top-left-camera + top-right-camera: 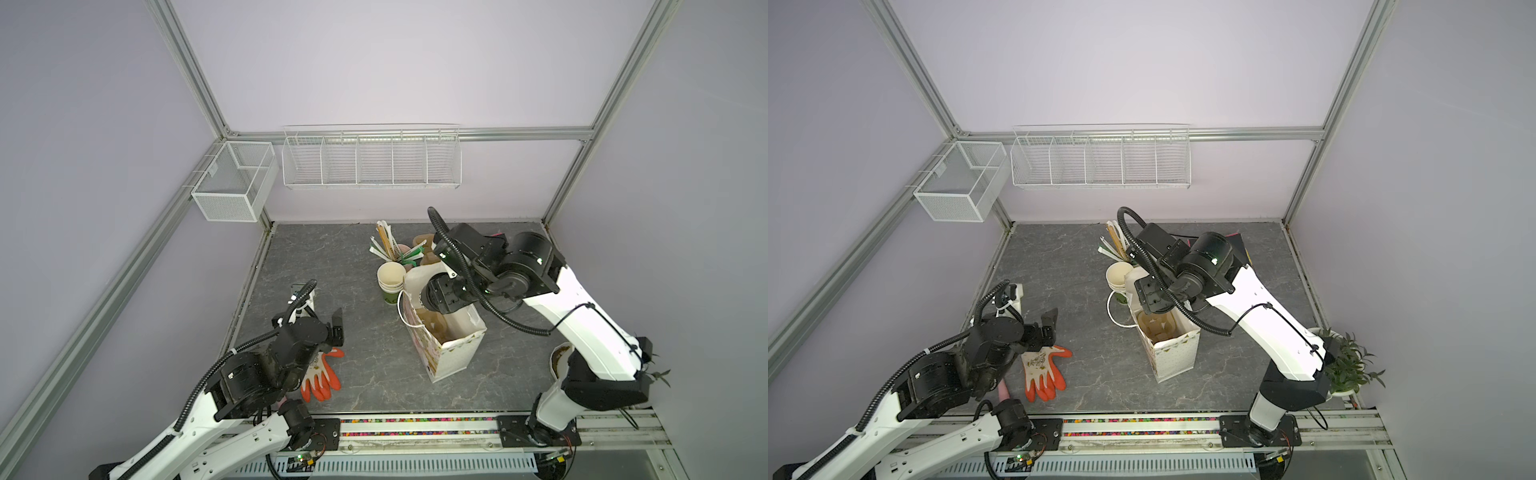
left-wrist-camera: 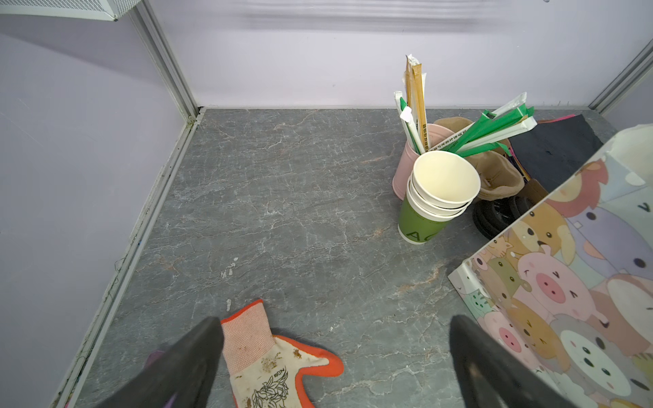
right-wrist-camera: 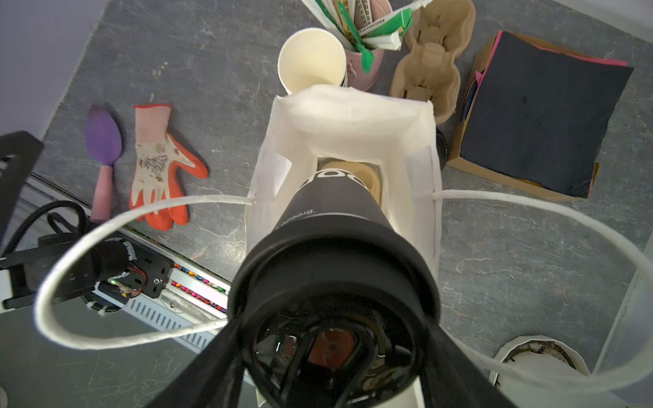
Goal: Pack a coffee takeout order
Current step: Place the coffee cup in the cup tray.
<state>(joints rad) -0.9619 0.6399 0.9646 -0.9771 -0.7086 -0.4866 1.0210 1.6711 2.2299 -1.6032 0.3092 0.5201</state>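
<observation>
My right gripper is shut on a black paper cup with white lettering and a black lid. It holds the cup over the open mouth of the cartoon-print gift bag, base pointing down. A brown pulp carrier lies at the bottom of the bag, directly under the cup. In both top views the right gripper hangs above the bag's far end. A thin black paper sheet tops a stack in a cardboard tray. My left gripper stands open and empty over a glove.
Stacked cream cups on a green cup and a pink cup of wrapped straws stand behind the bag. A second pulp carrier and black lids lie nearby. A purple trowel lies at the left and a potted plant stands at the right.
</observation>
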